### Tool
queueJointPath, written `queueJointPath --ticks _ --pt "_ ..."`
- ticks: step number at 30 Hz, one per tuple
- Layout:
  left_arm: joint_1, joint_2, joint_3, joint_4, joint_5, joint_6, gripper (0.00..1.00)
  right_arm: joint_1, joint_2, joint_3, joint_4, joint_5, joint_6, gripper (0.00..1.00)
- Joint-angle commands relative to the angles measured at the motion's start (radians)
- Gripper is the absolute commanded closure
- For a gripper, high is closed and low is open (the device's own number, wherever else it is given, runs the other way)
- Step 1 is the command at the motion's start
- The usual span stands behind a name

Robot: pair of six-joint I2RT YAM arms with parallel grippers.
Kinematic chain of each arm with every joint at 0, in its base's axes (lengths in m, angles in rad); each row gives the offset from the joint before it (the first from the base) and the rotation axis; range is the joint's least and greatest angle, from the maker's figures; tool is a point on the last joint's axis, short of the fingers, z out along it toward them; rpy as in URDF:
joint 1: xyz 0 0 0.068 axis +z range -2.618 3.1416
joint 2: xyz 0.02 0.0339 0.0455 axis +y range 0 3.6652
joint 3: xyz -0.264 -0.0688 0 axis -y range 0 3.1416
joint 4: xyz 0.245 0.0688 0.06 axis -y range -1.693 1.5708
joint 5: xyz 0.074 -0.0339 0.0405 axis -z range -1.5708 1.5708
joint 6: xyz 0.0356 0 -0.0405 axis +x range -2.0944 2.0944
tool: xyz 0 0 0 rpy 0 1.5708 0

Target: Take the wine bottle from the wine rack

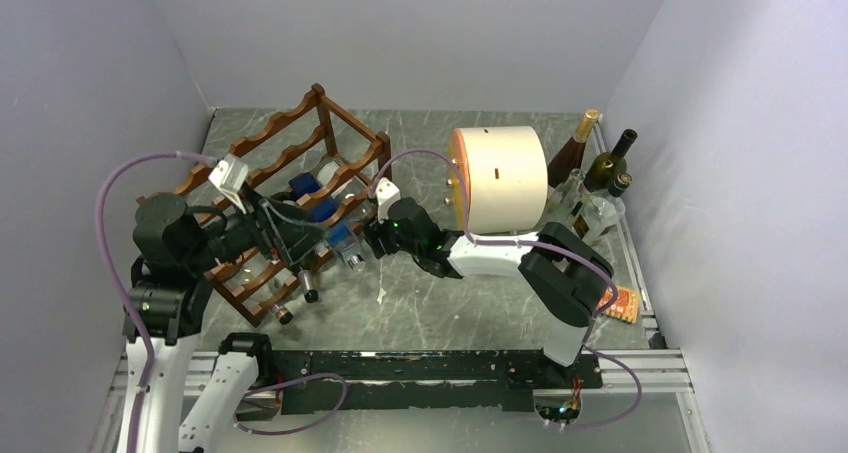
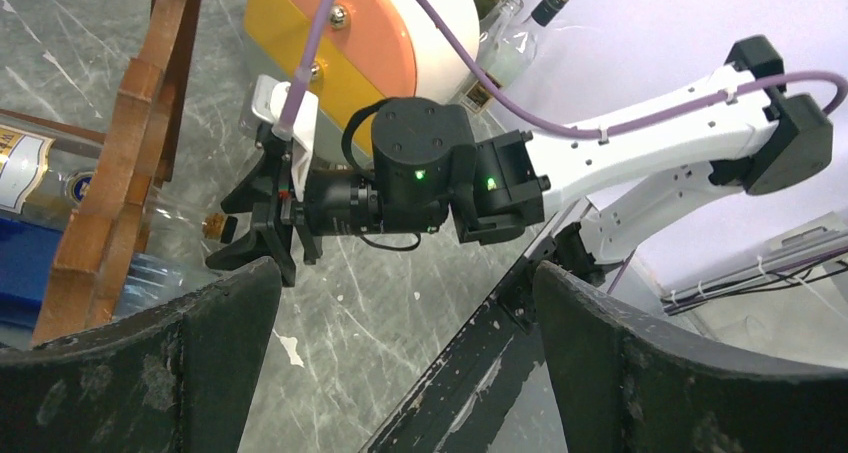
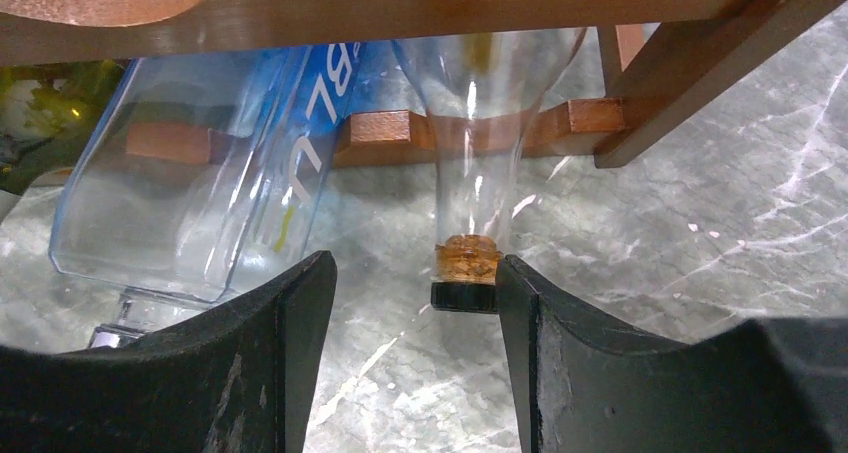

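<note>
Clear bottle [image 3: 470, 143] lying on its side in the rack [image 3: 480, 128], long axis running front to back, cap [image 3: 465, 296] pointing out toward the right gripper [image 3: 415, 263], its half-spread fingers [image 3: 560, 353] straddling the cap, left gripper [image 2: 407, 273] hovering wide open beside the rack.

— What's the rack like?
— A reddish-brown wooden wine rack [image 1: 285, 123]. It has wavy scalloped rails on straight posts in several tiers, and it stands upright, set at a slant on the left.
— And the bottle?
— A clear glass wine bottle [image 3: 468, 173] lies on its side in the rack beneath a scalloped rail (black cap, amber band just behind it). Its neck pokes out past the frame.
</note>
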Motion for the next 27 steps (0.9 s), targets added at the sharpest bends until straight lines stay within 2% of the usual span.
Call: queueJointPath --ticks 1,6,12,17,20,27 --pt "0.006 -0.072 -0.059 0.036 -0.005 0.049 0.0 0.0 -0.001 -0.006 0.076 -0.006 0.018 0.36" --pt "0.006 -0.151 -0.116 0.022 -0.074 0.063 0.0 0.011 -0.071 0.043 -0.086 0.013 0.107 0.34" --pt "0.006 -0.247 -0.17 0.044 -0.12 0.101 0.0 0.038 -0.204 -0.023 -0.132 -0.084 0.204 0.22" --pt "0.006 -0.313 -0.235 0.099 -0.137 0.048 0.0 0.114 -0.148 -0.017 -0.085 -0.084 0.216 0.09" --pt "0.006 -0.312 -0.219 0.068 -0.124 0.043 0.0 0.135 -0.085 0.03 -0.08 -0.058 0.224 0.04" --pt "0.006 -0.304 -0.133 -0.023 -0.126 0.063 0.01 0.153 0.032 0.121 -0.074 0.098 0.247 0.03"
